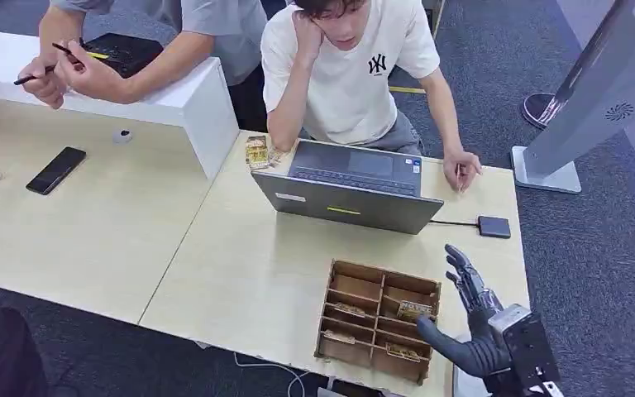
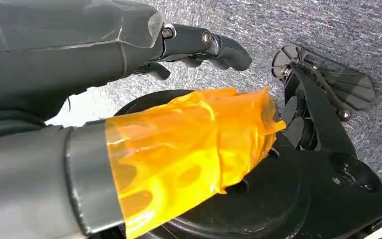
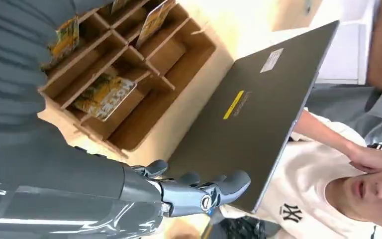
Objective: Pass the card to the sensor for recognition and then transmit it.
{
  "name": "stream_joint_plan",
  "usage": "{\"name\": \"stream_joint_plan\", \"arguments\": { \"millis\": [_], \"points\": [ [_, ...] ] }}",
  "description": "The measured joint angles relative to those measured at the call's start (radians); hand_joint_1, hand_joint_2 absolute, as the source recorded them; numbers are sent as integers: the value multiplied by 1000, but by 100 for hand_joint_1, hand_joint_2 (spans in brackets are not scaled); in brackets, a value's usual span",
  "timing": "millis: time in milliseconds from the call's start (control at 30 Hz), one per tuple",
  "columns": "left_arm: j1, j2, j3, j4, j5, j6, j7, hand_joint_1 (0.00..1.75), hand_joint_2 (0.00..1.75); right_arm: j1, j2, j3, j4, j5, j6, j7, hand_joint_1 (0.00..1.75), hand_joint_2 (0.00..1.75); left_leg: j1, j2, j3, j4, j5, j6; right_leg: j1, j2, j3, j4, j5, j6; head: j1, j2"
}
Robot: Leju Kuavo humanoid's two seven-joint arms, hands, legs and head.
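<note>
Cardboard divider tray (image 1: 343, 273) near the table's front edge holds yellow-printed cards (image 1: 414, 310) in several compartments; none lifted yet. Right hand (image 1: 468, 318) hovers just beside the tray, fingers spread, holding nothing. Left hand (image 2: 199, 45) hangs over the floor, empty. Pick-up step pending: next, reach in and pinch one card. Small dark pad (image 1: 494, 227) beside the laptop (image 1: 347, 203) is probably the sensor.

Several cards (image 1: 414, 310) with yellow-green printed faces stand tilted in the compartments of a brown divided box (image 1: 378, 318) near the table's front edge. The small dark sensor (image 1: 494, 227) lies flat beside the laptop, its cable attached.
</note>
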Motion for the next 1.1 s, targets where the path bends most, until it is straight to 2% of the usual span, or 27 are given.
{"name": "stream_joint_plan", "arguments": {
  "millis": [200, 233, 267, 333, 633, 700, 733, 800, 833, 933, 967, 1000, 1100],
  "points": [
    [0, 0, 0, 0, -3, 0, 0, 0, 0, -1, -16, 23, -12, 199, -27, -13, 0, 175, 0, 0, 0, 0, 0, 0, 0, 0, 0, 0, 0, 0, 0, 0],
    [0, 0, 0, 0, -5, 0, 1, 0, 0, -1, -18, 26, -15, 234, -31, -15, 21, 175, 0, 0, 0, 0, 0, 0, 0, 0, 0, 0, 0, 0, 0, 0],
    [0, 0, 0, 0, -6, 0, 2, 0, 0, -1, -22, 31, -16, 265, -37, -15, 140, 175, 0, 0, 0, 0, 0, 0, 0, 0, 0, 0, 0, 0, 0, 0],
    [0, 0, 0, 0, -10, 0, 4, 0, 0, -1, -26, 43, -19, 326, -46, -16, 173, 175, 0, 0, 0, 0, 0, 0, 0, 0, 0, 0, 0, 0, 0, 0],
    [-1, 0, 0, 0, -23, 0, 10, 0, 0, -3, -38, 74, -23, 509, -95, -33, 175, 175, 0, 0, 0, 0, 0, 0, 0, 0, 0, 0, 0, 0, 0, 0],
    [-1, 0, 0, 0, -26, -1, 10, 0, 0, -4, -40, 82, -25, 552, -110, -33, 143, 175, 0, 0, 0, 0, 0, 0, 0, 0, 0, 0, 0, 0, 0, 0],
    [-1, 0, 0, 0, -27, -1, 10, 0, 0, -5, -41, 85, -25, 568, -114, -33, 143, 175, 0, 0, 0, 0, 0, 0, 0, 0, 0, 0, 0, 0, 0, 0],
    [-1, 0, 0, 0, -29, -1, 11, 0, 0, -9, -42, 92, -25, 614, -134, -32, 70, 175, 0, 0, 0, 0, 0, 0, 0, 0, 0, 0, 0, 0, 0, 0],
    [-1, 0, 0, 0, -29, -1, 11, 0, 0, -12, -42, 94, -25, 634, -143, -31, 59, 175, 0, 0, 0, 0, 0, 0, 0, 0, 0, 0, 0, 0, 0, 0],
    [-1, 0, 0, 0, -30, -1, 12, 0, 0, -19, -44, 101, -25, 681, -158, -25, 59, 175, 0, 0, 0, 0, 0, 0, 0, 0, 0, 0, 0, 0, 0, 0],
    [-1, 0, 0, 0, -32, -1, 12, 0, 0, -21, -45, 105, -25, 698, -164, -22, 70, 175, 0, 0, 0, 0, 0, 0, 0, 0, 0, 0, 0, 0, 0, 0],
    [-1, 0, 0, 0, -33, -1, 13, 0, 0, -23, -48, 108, -25, 715, -170, -19, 87, 175, 0, 0, 0, 0, 0, 0, 0, 0, 0, 0, 0, 0, 0, 0],
    [-1, 0, 0, 0, -35, -1, 16, 0, 0, -30, -53, 120, -24, 771, -192, -8, 87, 175, 0, 0, 0, 0, 0, 0, 0, 0, 0, 0, 0, 0, 0, 0]
  ]
}}
